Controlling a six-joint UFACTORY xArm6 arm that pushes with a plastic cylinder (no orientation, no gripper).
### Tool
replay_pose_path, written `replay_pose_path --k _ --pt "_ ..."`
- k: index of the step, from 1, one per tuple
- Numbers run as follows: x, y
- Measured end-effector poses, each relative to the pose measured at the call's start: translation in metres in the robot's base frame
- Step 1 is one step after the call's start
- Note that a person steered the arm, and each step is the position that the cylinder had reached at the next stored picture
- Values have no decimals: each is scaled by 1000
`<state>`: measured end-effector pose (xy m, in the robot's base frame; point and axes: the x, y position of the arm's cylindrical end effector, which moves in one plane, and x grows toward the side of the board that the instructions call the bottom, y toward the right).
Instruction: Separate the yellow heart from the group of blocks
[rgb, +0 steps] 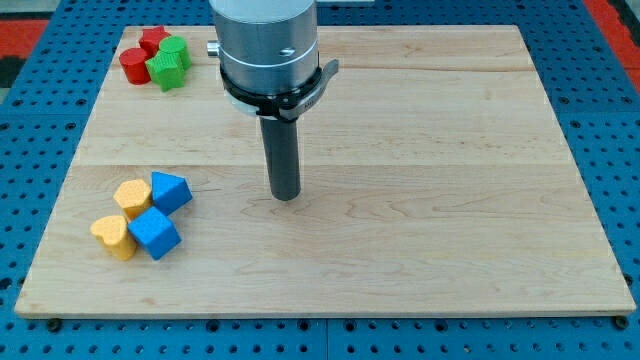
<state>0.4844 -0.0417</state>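
Observation:
The yellow heart (113, 237) lies at the lower left of the wooden board (420, 240), touching a blue cube (155, 233) on its right. Above them a yellow hexagon-like block (132, 197) touches a second blue block (170, 191). These blocks form one tight group. My tip (286, 196) rests on the board near the middle, well to the right of the group, about level with the upper blue block and apart from every block.
At the board's top left corner sit a red cylinder (133, 65), a red star (153, 41), a green star (166, 70) and a green block (176, 49), packed together. Blue pegboard surrounds the board.

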Motion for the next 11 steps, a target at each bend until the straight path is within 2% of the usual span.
replay_pose_path --k 4,5,6,7,9,11 --pt "-1 -3" --pt "26 -11" --pt "87 -41" --pt "110 -103" --pt "55 -134" --pt "40 -140"
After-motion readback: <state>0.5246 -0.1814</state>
